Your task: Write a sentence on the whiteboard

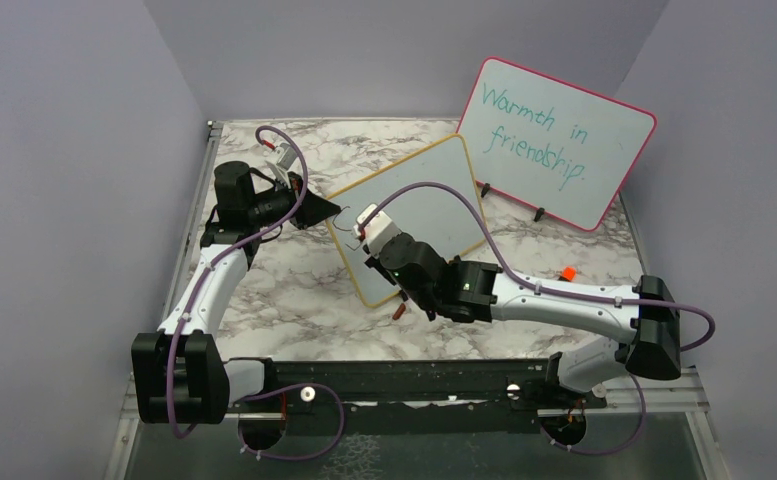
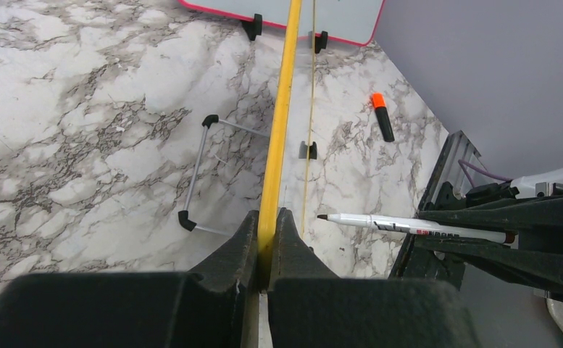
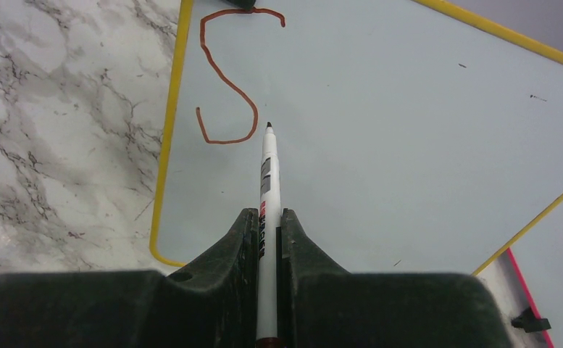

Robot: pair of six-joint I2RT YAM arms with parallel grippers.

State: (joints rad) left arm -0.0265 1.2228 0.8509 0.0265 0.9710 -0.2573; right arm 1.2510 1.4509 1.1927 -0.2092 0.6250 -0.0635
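Observation:
The whiteboard (image 1: 434, 195), yellow-framed, leans tilted at mid table. My left gripper (image 1: 326, 213) is shut on its left edge; in the left wrist view the yellow frame (image 2: 282, 109) runs straight out from between the left gripper (image 2: 267, 217) jaws. My right gripper (image 3: 267, 217) is shut on a white marker (image 3: 267, 170) and hangs over the board's face (image 3: 409, 130). Of the sentence, only a red-brown letter S (image 3: 227, 80) shows, near the board's corner. The marker's dark tip sits just right of the S's lower curve. Whether the tip touches the board, I cannot tell.
A pink-framed board (image 1: 554, 140) with teal handwriting stands at the back right. An orange-tipped black marker lies on the marble right of the whiteboard. A wire stand (image 2: 198, 170) with black feet shows behind the board. Purple walls close in both sides.

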